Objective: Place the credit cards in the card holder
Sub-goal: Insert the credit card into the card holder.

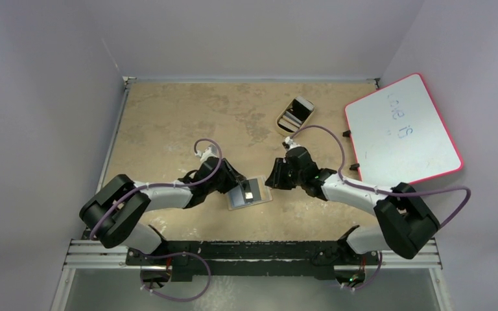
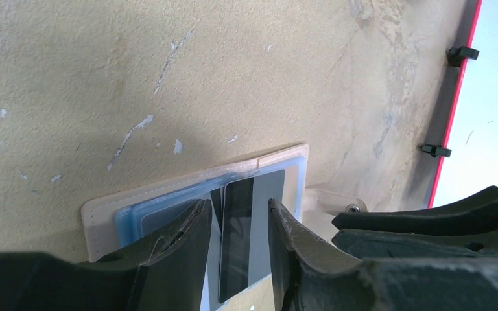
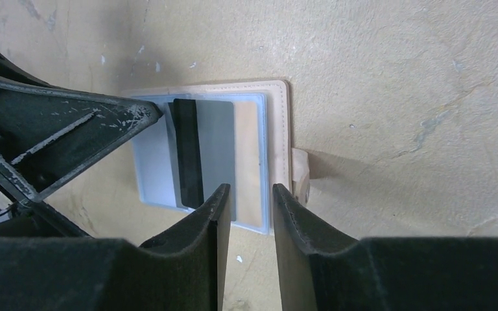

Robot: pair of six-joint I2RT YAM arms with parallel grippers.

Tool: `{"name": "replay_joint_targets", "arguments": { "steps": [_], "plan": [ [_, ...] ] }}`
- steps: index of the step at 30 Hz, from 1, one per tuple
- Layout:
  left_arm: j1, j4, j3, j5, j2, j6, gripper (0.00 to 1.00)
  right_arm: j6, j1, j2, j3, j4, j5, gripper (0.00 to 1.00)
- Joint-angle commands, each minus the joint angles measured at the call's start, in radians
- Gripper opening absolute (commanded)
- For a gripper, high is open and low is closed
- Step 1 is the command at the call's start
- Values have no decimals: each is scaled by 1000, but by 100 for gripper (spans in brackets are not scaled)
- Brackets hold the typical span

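One credit card (image 3: 214,149), grey with a dark stripe, lies on the card holder (image 3: 279,129), on the panel next to its snap tab (image 3: 298,172). Whether the card sits under the clear sleeve or only on top of it cannot be told. The holder lies spread flat on the tabletop (image 3: 395,97).

The left hand (image 2: 238,217) hangs over the holder with its fingers apart, one on each side of the stripe, gripping nothing. The right hand (image 3: 251,194) is low at the holder's edge beside the tab, fingers slightly parted, nothing between them.

The step in hand appears to be seating the card. Procedure:
1. Press the right hand on the holder's tan rim so the holder cannot slide.
2. Push the card by its outer edge, level and in line with the pocket.
3. Stop if the sleeve wrinkles or the holder shifts.
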Motion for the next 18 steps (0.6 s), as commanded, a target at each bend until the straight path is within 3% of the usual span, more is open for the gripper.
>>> {"name": "replay_joint_targets", "arguments": {
  "steps": [1, 18],
  "plan": [
    [-2, -46, 18, -4, -24, 24, 38, -29, 5, -11, 24, -47, 30, 33],
    [-16, 142, 12, 110, 121, -52, 40, -10, 4, 85, -32, 97, -22, 32]
  ]
}}
